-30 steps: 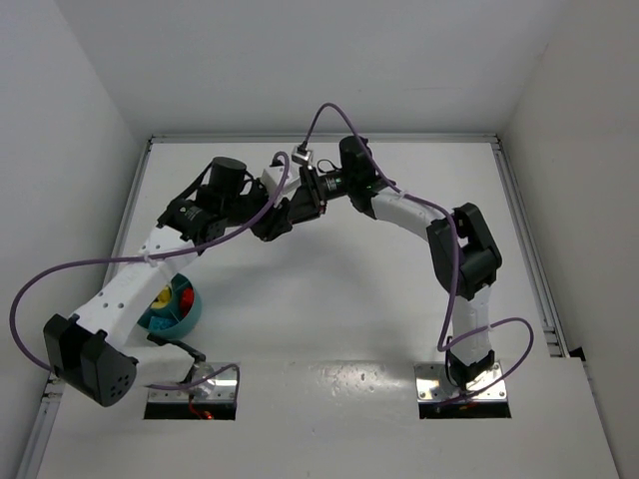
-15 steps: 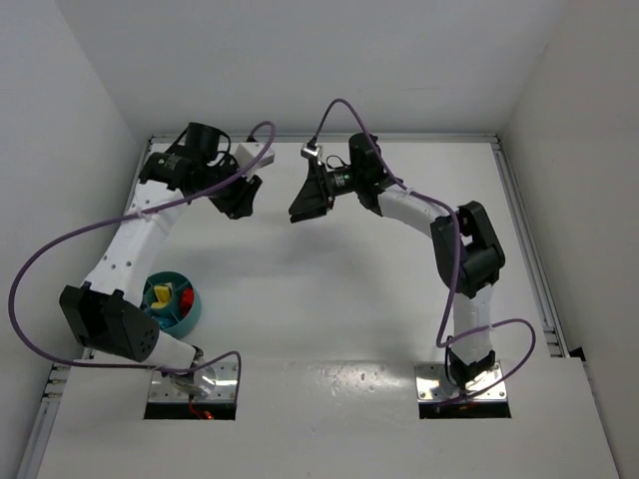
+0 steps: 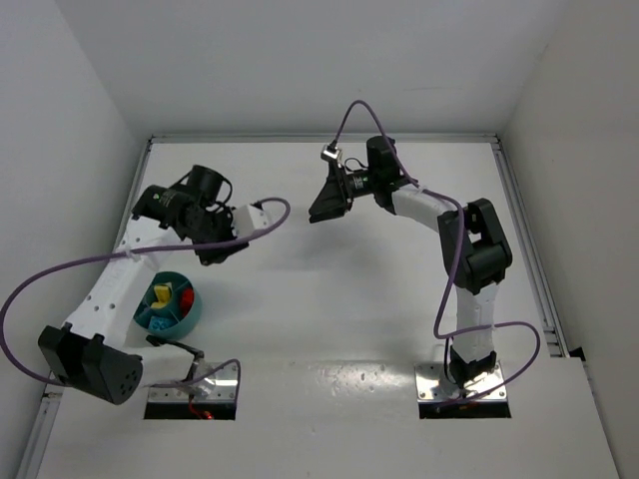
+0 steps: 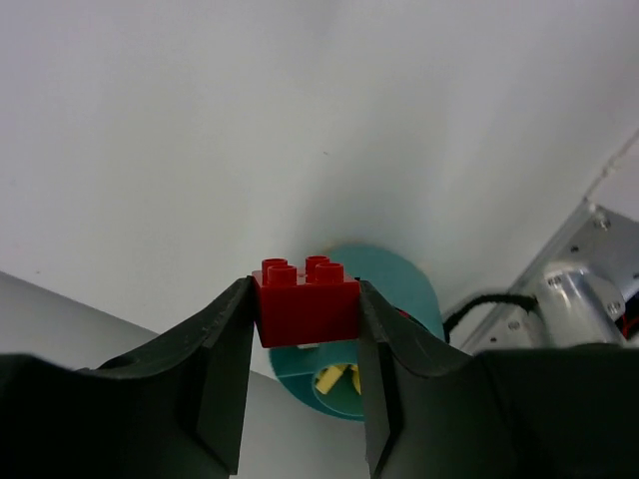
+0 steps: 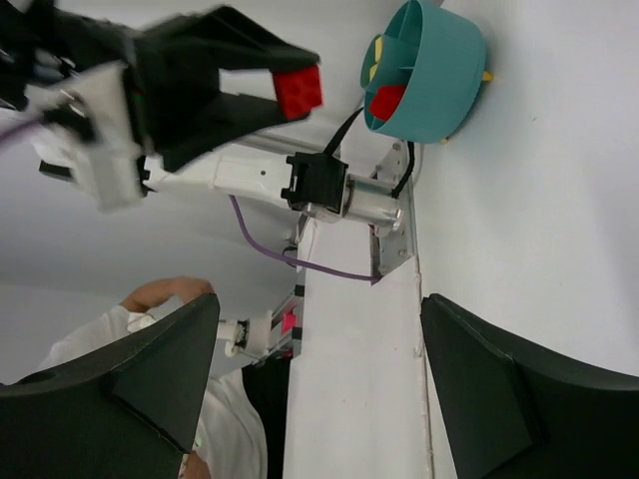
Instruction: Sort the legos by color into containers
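One handover seemingly done: clamps red lego [image 4: 300,311] in left gripper [image 4: 305,299], now swung back near teal bowl [image 3: 195,305]; spreads right gripper [image 5: 319,304] wide, empty. Leaves only the drop among reds.

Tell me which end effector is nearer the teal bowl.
Left. The left end effector, gripping a red brick, is just beyond the teal bowl; the right end effector, open, is much farther, off to the bowl's right.
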{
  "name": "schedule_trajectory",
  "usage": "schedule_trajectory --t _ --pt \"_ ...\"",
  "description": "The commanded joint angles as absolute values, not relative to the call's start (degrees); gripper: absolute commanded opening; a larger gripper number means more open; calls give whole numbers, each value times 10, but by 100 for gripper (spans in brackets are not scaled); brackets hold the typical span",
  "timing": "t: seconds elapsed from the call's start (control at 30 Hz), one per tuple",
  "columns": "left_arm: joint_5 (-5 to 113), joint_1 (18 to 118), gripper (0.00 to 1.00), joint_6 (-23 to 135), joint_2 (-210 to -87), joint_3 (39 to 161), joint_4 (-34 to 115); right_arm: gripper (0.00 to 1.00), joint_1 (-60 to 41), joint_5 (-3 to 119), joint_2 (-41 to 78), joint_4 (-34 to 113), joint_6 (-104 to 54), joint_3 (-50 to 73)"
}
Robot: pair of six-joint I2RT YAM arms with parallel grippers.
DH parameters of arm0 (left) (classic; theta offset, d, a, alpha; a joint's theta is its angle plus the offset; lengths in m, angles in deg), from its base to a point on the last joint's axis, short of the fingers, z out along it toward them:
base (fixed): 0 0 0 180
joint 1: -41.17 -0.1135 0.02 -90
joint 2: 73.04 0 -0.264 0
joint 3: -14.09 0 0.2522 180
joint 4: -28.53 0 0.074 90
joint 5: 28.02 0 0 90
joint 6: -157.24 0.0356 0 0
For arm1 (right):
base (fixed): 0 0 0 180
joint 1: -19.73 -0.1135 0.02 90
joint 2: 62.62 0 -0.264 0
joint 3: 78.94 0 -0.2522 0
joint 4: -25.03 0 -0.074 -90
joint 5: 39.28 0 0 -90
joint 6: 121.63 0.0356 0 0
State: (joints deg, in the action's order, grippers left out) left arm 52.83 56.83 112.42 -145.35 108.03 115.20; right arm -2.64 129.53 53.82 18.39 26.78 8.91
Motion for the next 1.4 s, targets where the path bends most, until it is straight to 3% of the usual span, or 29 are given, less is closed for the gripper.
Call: schedule_trajectory --t 0.0,0.7,1.37 --pt "584 589 4 1149 -1426 1027 1172 82 -26 1317 512 181 229 96" --pt "687 542 0 1215 -1260 873 1172 83 -26 1327 529 187 218 102" --pt "705 512 0 1275 -1213 792 1172 84 -31 1332 539 176 218 96"
